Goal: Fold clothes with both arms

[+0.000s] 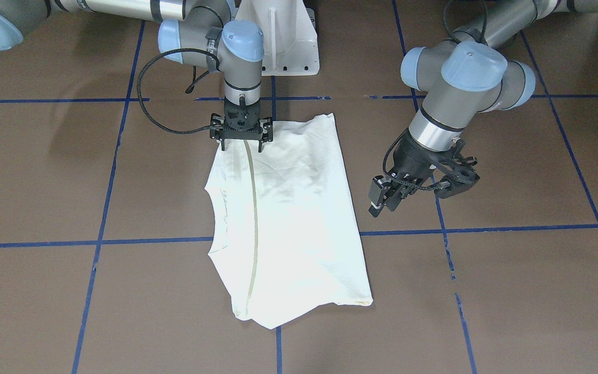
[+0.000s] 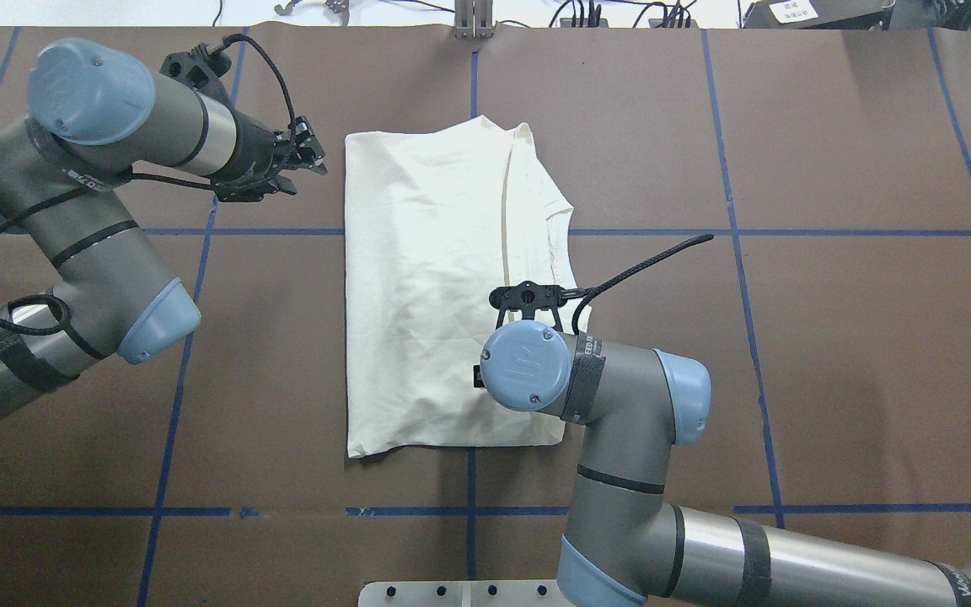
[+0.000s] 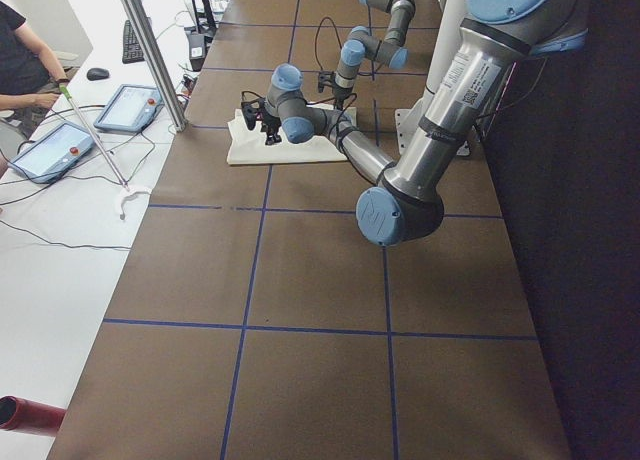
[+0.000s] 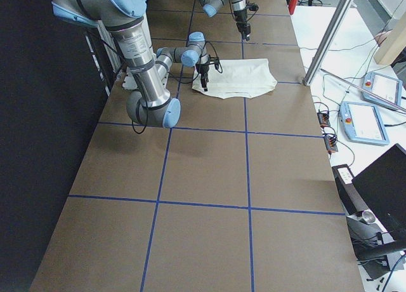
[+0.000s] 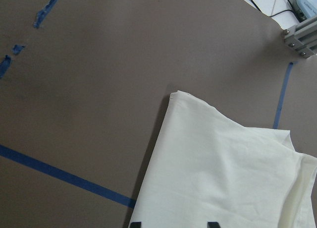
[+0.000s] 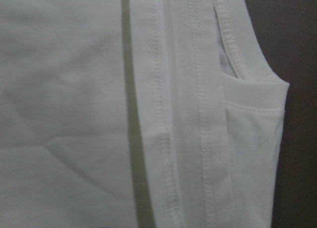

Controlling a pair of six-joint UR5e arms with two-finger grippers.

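Brown taped surface (image 2: 831,337) carries the shirt (image 2: 426,278) at centre, plain side up, folded to a long rectangle; a cross fold probably remains. Right tool (image 1: 242,147) stands spread over the collar-side edge; left tool (image 2: 307,173) hangs spread, empty, beside it. Only the right wrist view shows stitched hems.

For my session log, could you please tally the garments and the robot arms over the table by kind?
Garments: 1, the cream shirt
Robot arms: 2, the left arm and the right arm
Total: 3
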